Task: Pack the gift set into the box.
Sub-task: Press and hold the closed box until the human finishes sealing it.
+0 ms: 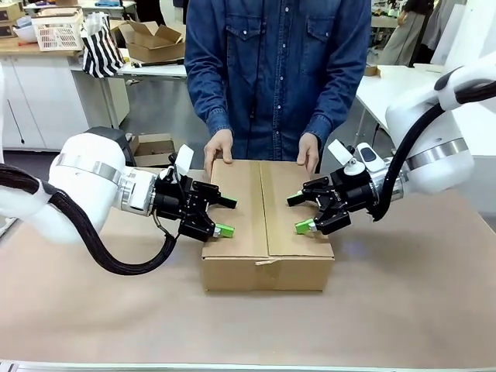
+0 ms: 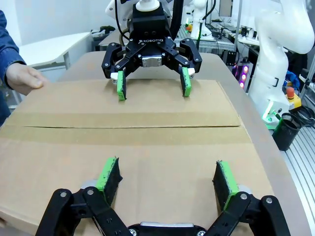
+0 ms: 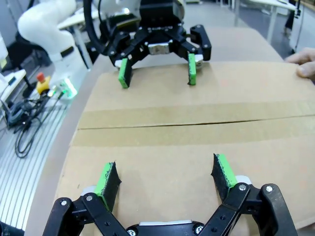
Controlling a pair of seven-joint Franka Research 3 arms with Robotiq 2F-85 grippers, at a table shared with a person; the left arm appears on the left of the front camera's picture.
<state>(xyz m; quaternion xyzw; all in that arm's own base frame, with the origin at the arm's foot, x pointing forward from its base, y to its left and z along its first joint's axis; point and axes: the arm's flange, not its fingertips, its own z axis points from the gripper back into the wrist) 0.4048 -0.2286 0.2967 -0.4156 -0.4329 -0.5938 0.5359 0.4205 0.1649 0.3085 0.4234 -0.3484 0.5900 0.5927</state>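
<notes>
the box (image 1: pixel 267 225) sits closed on the table (image 1: pixel 403 310), its 2 top flaps meeting along the centre seam, directly between the 2 grippers. the left gripper (image 1: pixel 222 216) hovers spread wide over the flap on its own side, holding nothing; the right gripper (image 1: pixel 301 213) faces it across the seam, equally wide and empty. beyond both, the person's hands (image 1: pixel 219 147) rest on the far edge of the box. judging from this, the flaps need opening first: each gripper should catch its own flap at the seam edge and fold outward, slowly, while the person steadies the far side so the box doesn't slide.
</notes>
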